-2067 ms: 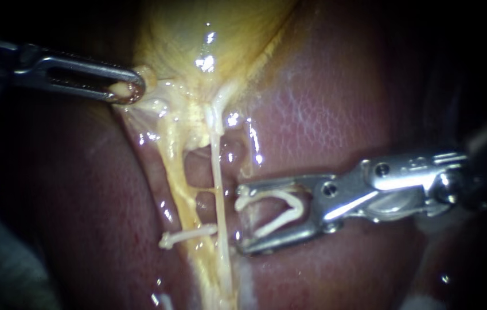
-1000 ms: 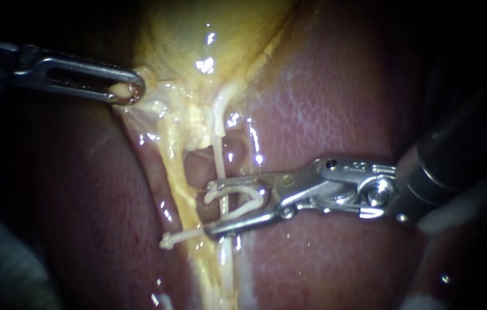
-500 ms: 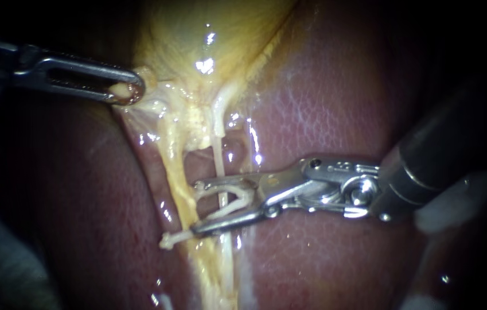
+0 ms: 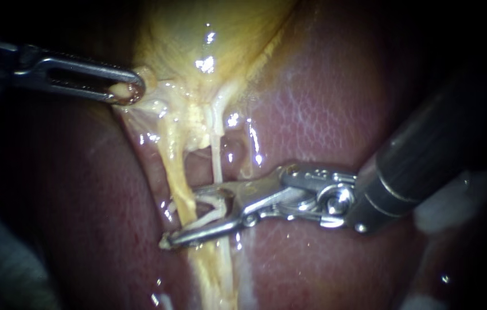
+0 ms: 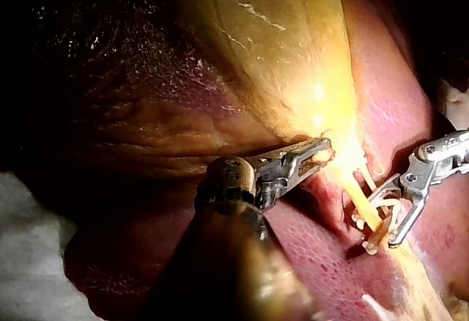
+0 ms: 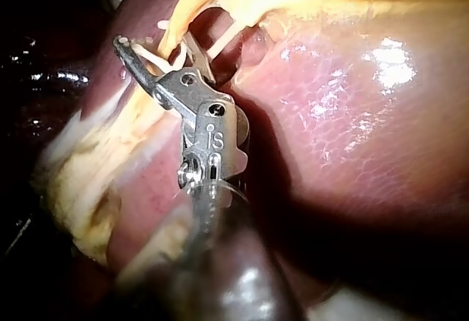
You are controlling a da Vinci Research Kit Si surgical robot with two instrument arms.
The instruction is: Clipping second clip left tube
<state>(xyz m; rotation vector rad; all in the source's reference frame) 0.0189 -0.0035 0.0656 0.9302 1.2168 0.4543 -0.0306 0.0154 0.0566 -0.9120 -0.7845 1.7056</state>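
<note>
1. Two jaws of the right instrument (image 4: 179, 216) stand apart, carrying an open clip (image 4: 213, 211) between them.
2. The left tube (image 4: 172, 167) crosses between their tips, at the clip's mouth.
3. The left instrument (image 4: 131, 89) is clamped on the edge of the gallbladder (image 4: 214, 28).

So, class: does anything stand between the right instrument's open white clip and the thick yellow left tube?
Nothing visible. The right instrument has its white plastic clip around the thick yellow left tube. The thin pale right tube seems to pass behind the instrument, outside the clip's opening.
</note>
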